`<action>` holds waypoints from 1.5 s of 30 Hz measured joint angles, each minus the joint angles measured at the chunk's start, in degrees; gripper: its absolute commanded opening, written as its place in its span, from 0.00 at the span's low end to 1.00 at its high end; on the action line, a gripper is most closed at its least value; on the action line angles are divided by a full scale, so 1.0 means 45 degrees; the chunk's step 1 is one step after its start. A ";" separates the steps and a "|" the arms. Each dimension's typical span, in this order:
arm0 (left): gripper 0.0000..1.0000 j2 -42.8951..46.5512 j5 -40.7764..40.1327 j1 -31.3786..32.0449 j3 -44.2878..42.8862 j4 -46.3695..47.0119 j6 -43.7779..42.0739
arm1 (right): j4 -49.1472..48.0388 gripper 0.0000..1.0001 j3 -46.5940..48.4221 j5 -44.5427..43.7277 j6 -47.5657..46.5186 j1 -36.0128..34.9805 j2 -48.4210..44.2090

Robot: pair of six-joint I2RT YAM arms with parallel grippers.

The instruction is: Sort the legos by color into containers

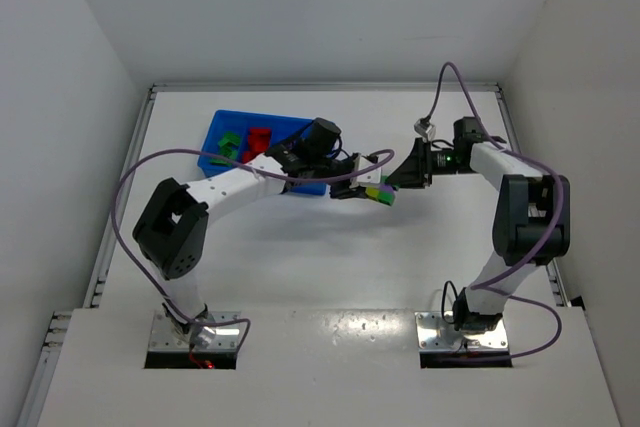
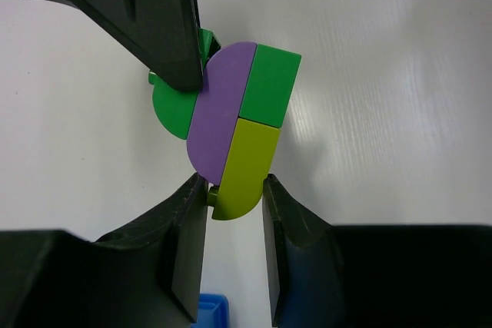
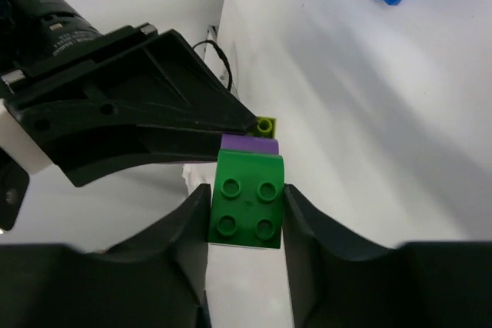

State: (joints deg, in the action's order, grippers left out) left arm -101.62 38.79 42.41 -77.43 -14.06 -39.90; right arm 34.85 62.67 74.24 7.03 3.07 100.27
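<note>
Both left fingers (image 2: 184, 255) and right fingers (image 3: 181, 266) hide sides of the clump (image 2: 231, 113).

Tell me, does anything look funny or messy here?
One thing is odd: both arms grip the same lego clump, green, purple and yellow-green bricks stuck together. The left gripper pinches one end, the right gripper the green brick. It is outside the blue tray, unsorted. Nothing looks spilled.

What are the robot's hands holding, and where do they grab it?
Both hold one lego clump: the left gripper pinches its yellow-green brick, and the right gripper squeezes a green brick.
</note>
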 measured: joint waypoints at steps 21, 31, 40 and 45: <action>0.20 0.2535 -0.0772 0.0019 0.3555 0.0996 0.0913 | -0.0826 0.00 0.3128 0.0272 0.1185 0.0194 0.1171; 0.20 0.4983 -0.2526 -0.0427 0.5435 0.2152 0.3929 | -0.1574 0.00 0.4998 -0.1345 0.1438 -0.1103 0.1831; 0.17 0.7397 -0.4731 -0.2438 0.5654 0.2327 0.6445 | -0.4323 0.00 0.8597 -0.4435 0.2890 -0.4673 0.4629; 0.16 0.7922 -0.5571 -0.5076 0.5746 0.2084 0.7329 | -0.6334 0.00 0.9913 -0.5202 0.4580 -0.5693 0.6188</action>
State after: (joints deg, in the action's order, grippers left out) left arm -65.98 13.72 19.57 -51.57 -4.69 -6.92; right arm 6.35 107.28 50.83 27.64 -22.55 128.11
